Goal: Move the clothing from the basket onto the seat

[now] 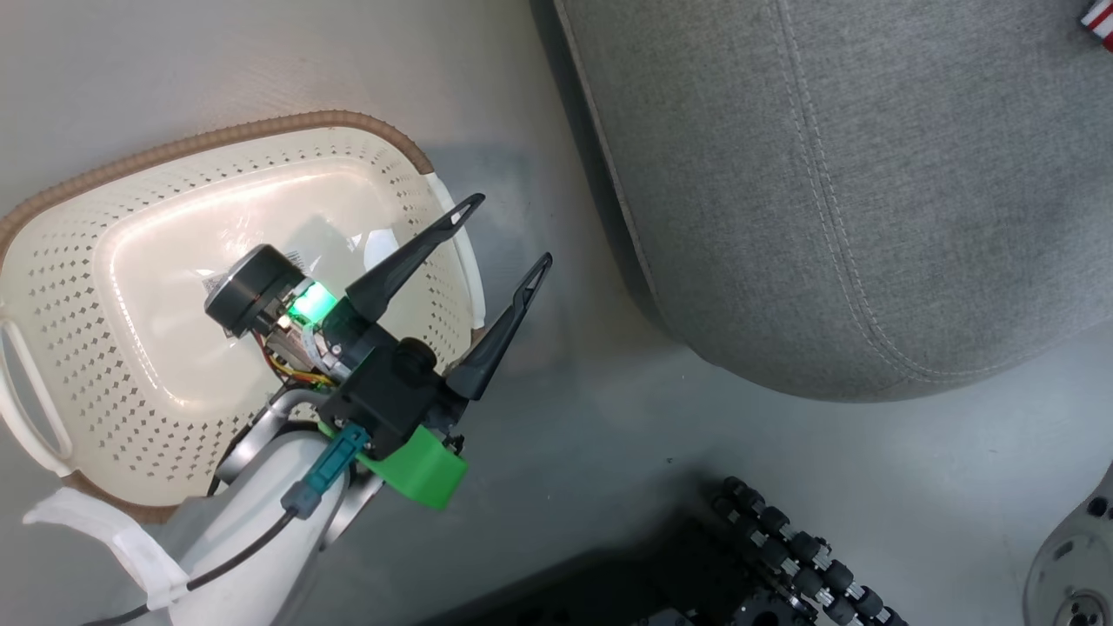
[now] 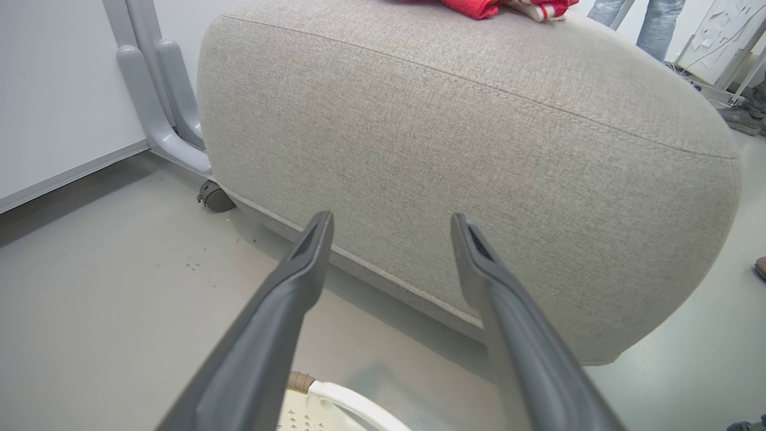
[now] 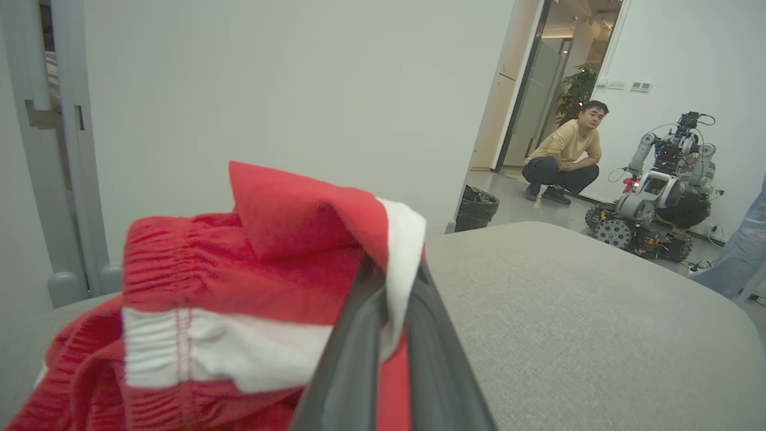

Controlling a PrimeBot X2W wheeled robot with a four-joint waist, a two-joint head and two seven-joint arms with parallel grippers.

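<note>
Head view: L gripper (image 1: 513, 228) hangs over the near-right part of the basket (image 1: 87, 226), fingers spread wide w/ nothing between them. The wrist and pale forearm cover part of the basket's glossy floor, and its near rim is cut off behind the arm. The seat (image 1: 826, 191) sits just right of the basket, apart from it, and runs out of frame at top and right. A red-white sliver of clothing (image 1: 1100, 22) lies on the seat at the top-right corner; the rest is cropped. Dark wheels (image 1: 783, 539) show at the bottom edge.

L wrist view: L gripper (image 2: 390, 218) is released and points at the seat's (image 2: 479, 137) side wall. The clothing (image 2: 479, 7) lies on top of the seat, mostly cut off by the top edge. One basket (image 2: 323, 401) corner peeks in at the bottom between the fingers. Jeans legs (image 2: 658, 24) at top right, body out of frame.

R wrist view: R gripper (image 3: 390, 299) is clenched on the clothing (image 3: 239, 287), w/ white trim folded over the fingertips and hiding them. The heap rests on the seat (image 3: 568, 311). In the bkgd a person (image 3: 565, 149) crouches beside another robot (image 3: 658, 191).
</note>
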